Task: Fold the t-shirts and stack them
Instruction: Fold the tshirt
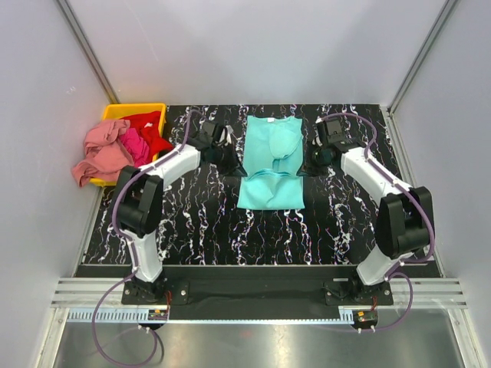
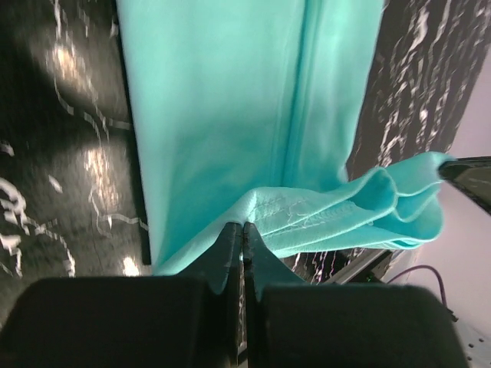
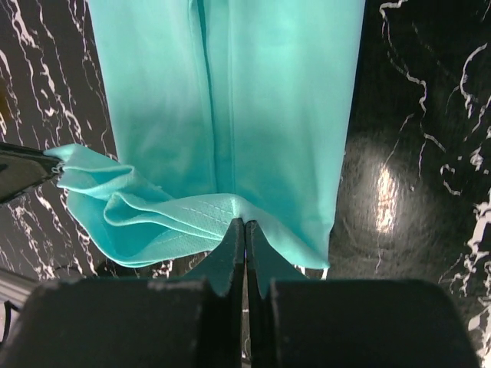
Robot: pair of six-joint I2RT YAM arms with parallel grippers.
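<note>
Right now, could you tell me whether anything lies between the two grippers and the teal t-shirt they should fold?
Nothing visible does: the left gripper and the right gripper are both shut on the teal t-shirt.

Both same build: left arm [image 1: 173, 162] and right arm [image 1: 368, 170] have white shell links between chunky black joint housings. They sit on black base blocks [image 1: 149, 290] on a black plate, with purple cables [image 1: 115, 218] looping off each base and running along the links. The left pincer [image 2: 243, 226] and right pincer [image 3: 245, 224] are matte black, two wedge fingers tapering to thin tips from wide blocky bodies; there's a small board [image 1: 159, 313] with a red-orange part just in front of each base.
</note>
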